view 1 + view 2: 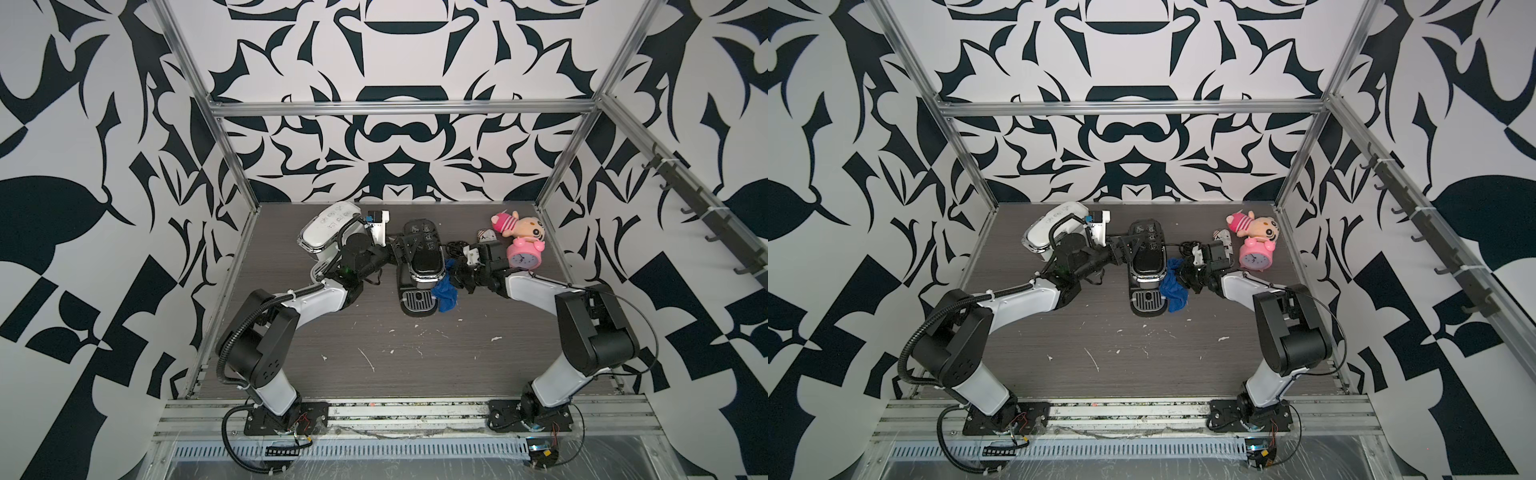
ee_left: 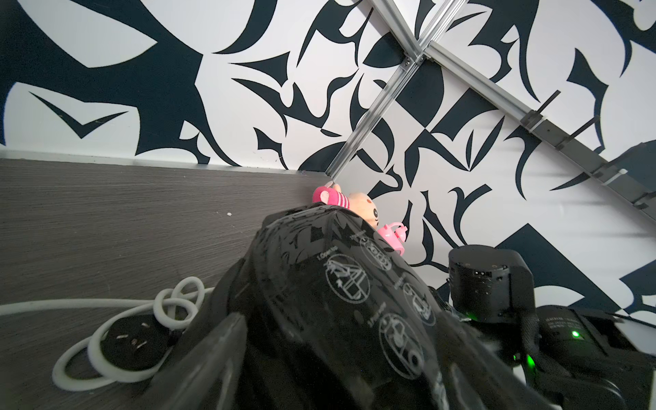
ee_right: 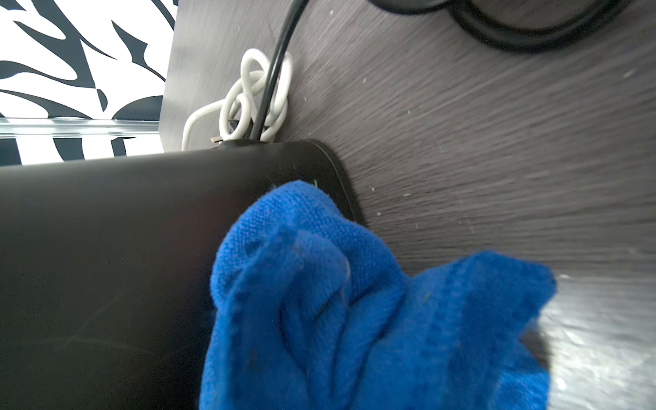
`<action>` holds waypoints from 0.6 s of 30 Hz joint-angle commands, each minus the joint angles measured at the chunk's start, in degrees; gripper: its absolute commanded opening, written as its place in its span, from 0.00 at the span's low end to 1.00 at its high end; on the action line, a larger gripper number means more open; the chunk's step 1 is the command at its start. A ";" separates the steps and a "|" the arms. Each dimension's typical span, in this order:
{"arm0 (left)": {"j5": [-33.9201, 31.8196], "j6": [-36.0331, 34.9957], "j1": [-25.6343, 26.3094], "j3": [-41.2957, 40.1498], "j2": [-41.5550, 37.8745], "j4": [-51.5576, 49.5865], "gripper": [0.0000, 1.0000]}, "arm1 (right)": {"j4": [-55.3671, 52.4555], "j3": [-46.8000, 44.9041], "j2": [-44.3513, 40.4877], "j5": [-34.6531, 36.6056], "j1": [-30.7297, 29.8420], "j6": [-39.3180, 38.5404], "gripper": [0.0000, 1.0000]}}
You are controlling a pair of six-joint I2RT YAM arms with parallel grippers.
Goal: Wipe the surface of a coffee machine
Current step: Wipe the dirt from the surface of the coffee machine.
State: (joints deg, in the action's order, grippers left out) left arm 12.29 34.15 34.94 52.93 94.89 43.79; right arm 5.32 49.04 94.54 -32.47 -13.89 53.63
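Observation:
The black coffee machine [image 1: 419, 259] [image 1: 1145, 259] stands mid-table, drip tray toward the front. My left gripper [image 1: 409, 247] reaches in from the left; its jaws stand wide, one on each side of the machine's glossy top [image 2: 355, 294], closed against it. On the machine's right side, my right gripper [image 1: 454, 277] [image 1: 1185, 275] is shut on a crumpled blue cloth [image 1: 445, 291] [image 1: 1174, 286]. In the right wrist view the cloth [image 3: 355, 301] presses against the machine's matte black side wall [image 3: 124, 248] and covers the fingertips.
A white appliance [image 1: 328, 226] stands behind my left arm. A plush doll [image 1: 519, 226], a pink alarm clock [image 1: 523, 255] and a small white object [image 1: 484, 236] sit at the back right. A white cord [image 2: 106, 355] and a black cable [image 1: 455, 249] lie behind the machine.

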 commanded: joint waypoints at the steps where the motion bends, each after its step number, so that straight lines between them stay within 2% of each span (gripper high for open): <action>1: 0.17 -1.04 -0.19 -1.60 1.79 -3.40 0.86 | 1.47 2.05 -1.81 -4.76 -2.85 -0.80 0.00; 18: 0.45 -0.78 -0.15 -1.88 2.10 -2.75 0.86 | 1.30 3.52 -0.54 -4.71 -4.11 -0.54 0.00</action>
State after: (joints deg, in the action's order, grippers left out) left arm 12.38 34.20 34.87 52.93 94.91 43.88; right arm 4.25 49.71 94.54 -31.35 -14.46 53.65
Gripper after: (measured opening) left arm 0.858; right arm 0.077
